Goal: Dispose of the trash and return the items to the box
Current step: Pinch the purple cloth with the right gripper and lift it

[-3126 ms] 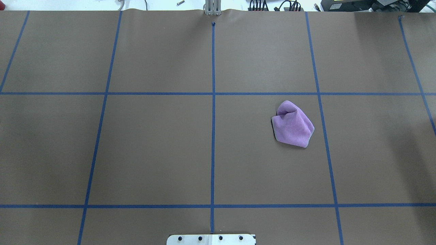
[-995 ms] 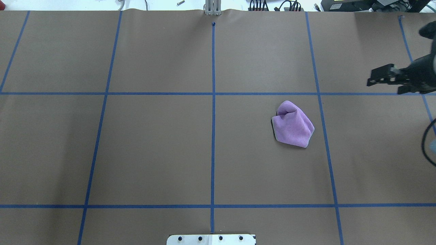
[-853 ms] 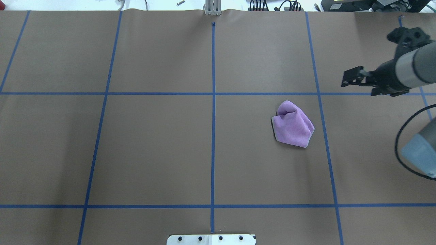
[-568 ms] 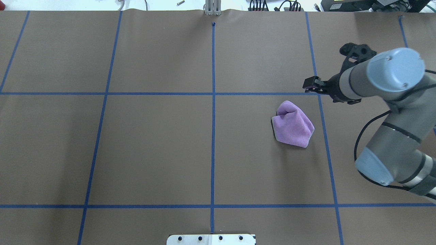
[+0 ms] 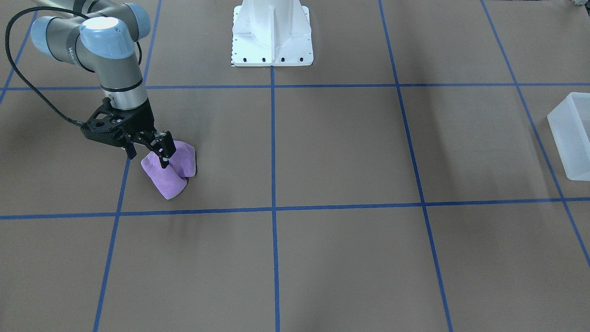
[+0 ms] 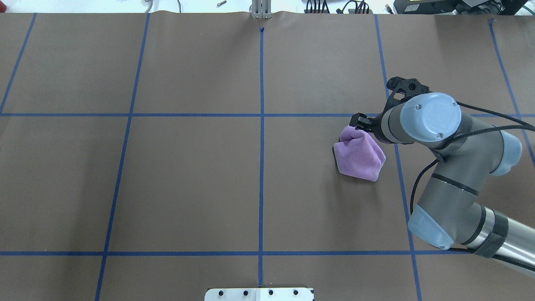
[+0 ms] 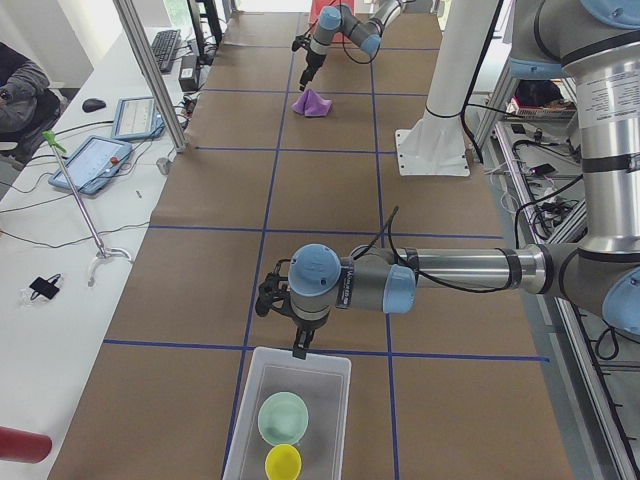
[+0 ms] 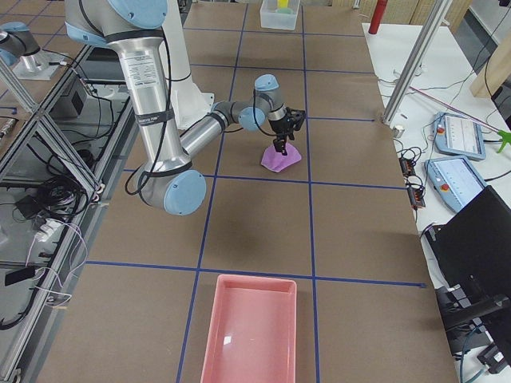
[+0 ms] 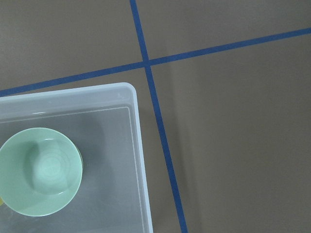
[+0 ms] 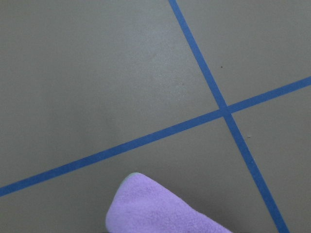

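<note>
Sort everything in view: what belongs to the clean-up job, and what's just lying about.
Job:
- yellow cup and mint-green bowl, both already in the box
- purple cloth, with the right gripper at it
- probably the pink tray, perhaps for trash

Lying about:
- tablets and red cylinder on the side desk

box (image 7: 299,352): left end of table (image 6: 188,188); bowl (image 7: 283,417) and cup (image 7: 283,462) inside
cloth (image 6: 359,156): table's right half, under right gripper (image 5: 147,157)

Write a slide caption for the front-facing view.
Right hand open at the purple cloth, white bin at the table's edge.
</note>
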